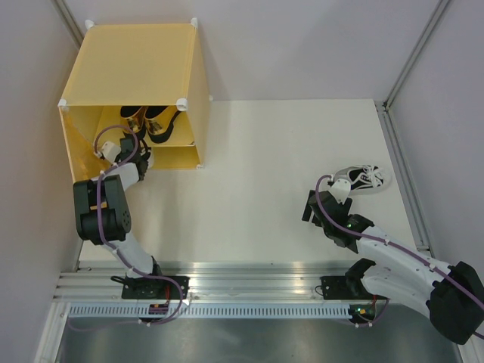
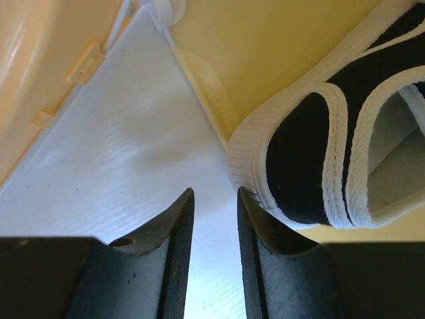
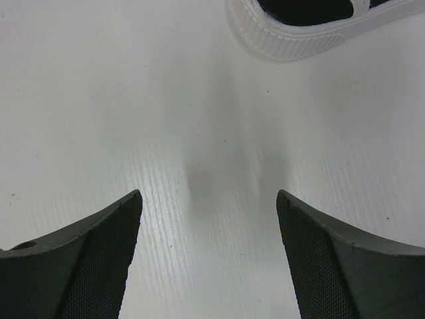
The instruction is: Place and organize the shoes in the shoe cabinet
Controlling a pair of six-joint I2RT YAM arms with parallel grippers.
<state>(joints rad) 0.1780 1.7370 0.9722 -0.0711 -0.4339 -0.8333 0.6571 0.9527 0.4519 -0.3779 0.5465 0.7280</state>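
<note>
The yellow-orange shoe cabinet (image 1: 128, 60) stands at the far left, with its open front toward me. Two gold loafers (image 1: 144, 116) sit on its shelf. One black sneaker with white trim (image 1: 162, 130) lies inside beside them; in the left wrist view its heel (image 2: 312, 166) rests on the yellow panel against my right fingertip. My left gripper (image 1: 141, 157) (image 2: 214, 199) is in the cabinet mouth, its jaws a narrow gap apart and empty. The second sneaker (image 1: 364, 178) (image 3: 299, 33) lies on the table at the right. My right gripper (image 1: 314, 206) (image 3: 209, 199) is wide open and empty, just short of it.
The white table (image 1: 272, 166) ends at a metal rail at the right (image 1: 401, 166) and grey walls behind. The cabinet's yellow side wall (image 2: 40, 60) is close on the left of my left gripper.
</note>
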